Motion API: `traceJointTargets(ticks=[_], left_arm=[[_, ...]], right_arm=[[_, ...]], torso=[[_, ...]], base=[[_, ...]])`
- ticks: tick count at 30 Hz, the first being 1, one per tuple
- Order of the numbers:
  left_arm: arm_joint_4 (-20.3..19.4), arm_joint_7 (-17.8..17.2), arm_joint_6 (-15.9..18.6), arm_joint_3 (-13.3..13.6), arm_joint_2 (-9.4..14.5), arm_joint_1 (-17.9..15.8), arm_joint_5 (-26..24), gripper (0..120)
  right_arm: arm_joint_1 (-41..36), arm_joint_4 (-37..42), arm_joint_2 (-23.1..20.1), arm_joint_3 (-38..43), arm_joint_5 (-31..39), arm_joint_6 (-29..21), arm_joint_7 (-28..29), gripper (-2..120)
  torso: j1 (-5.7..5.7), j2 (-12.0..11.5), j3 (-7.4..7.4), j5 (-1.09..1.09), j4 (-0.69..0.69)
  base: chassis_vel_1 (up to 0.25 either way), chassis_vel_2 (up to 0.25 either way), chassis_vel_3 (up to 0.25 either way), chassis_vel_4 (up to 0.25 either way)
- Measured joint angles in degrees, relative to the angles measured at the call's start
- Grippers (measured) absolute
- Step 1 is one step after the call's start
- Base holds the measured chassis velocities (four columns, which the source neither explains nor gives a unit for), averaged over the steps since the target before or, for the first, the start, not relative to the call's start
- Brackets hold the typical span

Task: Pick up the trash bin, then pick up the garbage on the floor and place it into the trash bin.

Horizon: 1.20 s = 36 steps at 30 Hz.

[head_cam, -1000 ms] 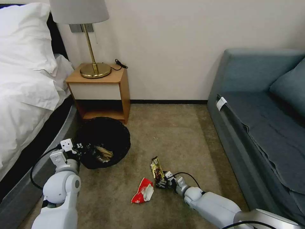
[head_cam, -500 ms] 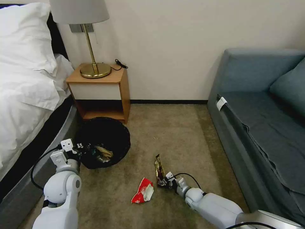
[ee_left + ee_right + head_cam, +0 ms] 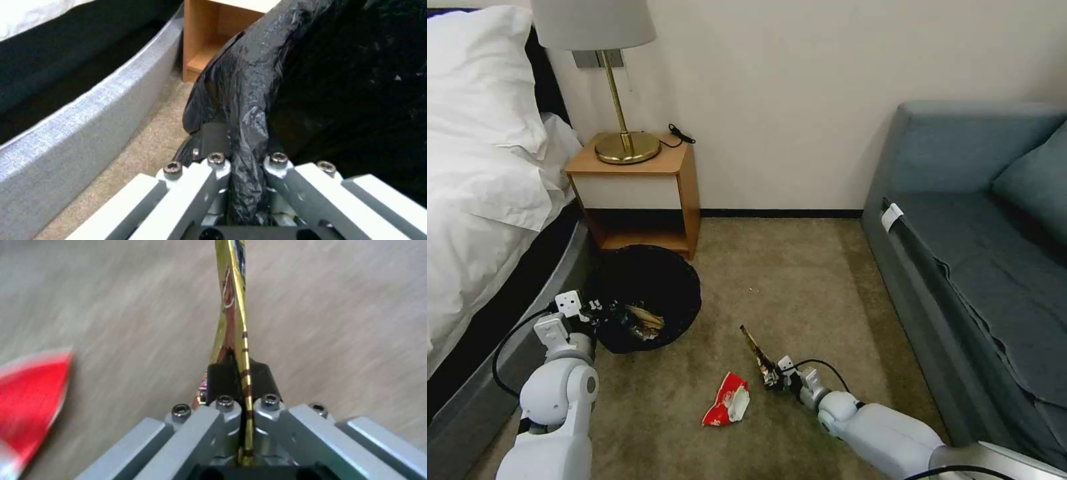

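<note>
The right gripper [image 3: 772,377] has its jaws closed on the snack wrapper [image 3: 755,348], just above the carpet [image 3: 800,287]. The left gripper [image 3: 602,313] pinches the trash bin [image 3: 647,293] bag rim beside the bed [image 3: 474,200].

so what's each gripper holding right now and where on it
Left gripper pinches the trash bin by its bag-lined rim. Right gripper grips the snack wrapper at one end.
</note>
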Motion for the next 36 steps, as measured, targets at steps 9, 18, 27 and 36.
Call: traceJointTargets(ticks=[9, 18, 27, 36], left_arm=[[-0.37, 0.03, 0.65, -0.07, 0.61, 0.14, -0.45, 3], [-0.34, -0.36, 1.64, 1.91, 0.37, 0.19, -1.31, 3], [-0.60, -0.45, 1.90, 2.29, 0.11, 0.11, -1.45, 3], [-0.62, -0.45, 1.91, 2.49, -0.27, 0.06, -1.40, 3]], right_arm=[[5.39, 20.91, -9.24, 10.10, 4.59, -3.45, 6.58, 0], [18.20, 39.10, -1.33, 0.71, 10.27, -5.81, 15.41, 0], [17.25, 37.62, 3.10, -6.44, 9.23, -5.82, 17.61, 0], [14.97, 36.41, 3.19, -8.76, 6.42, -6.44, 18.52, 2]], torso=[[0.00, 0.00, 0.01, -0.01, -0.04], [0.00, 0.00, 0.00, -0.02, 0.02], [0.00, 0.00, 0.00, -0.01, 0.00], [0.00, 0.00, 0.00, -0.01, 0.00]], base=[[0.000, 0.000, 0.000, 0.000], [0.000, 0.000, 0.000, 0.000], [0.000, 0.000, 0.000, 0.000], [0.000, 0.000, 0.000, 0.000]])
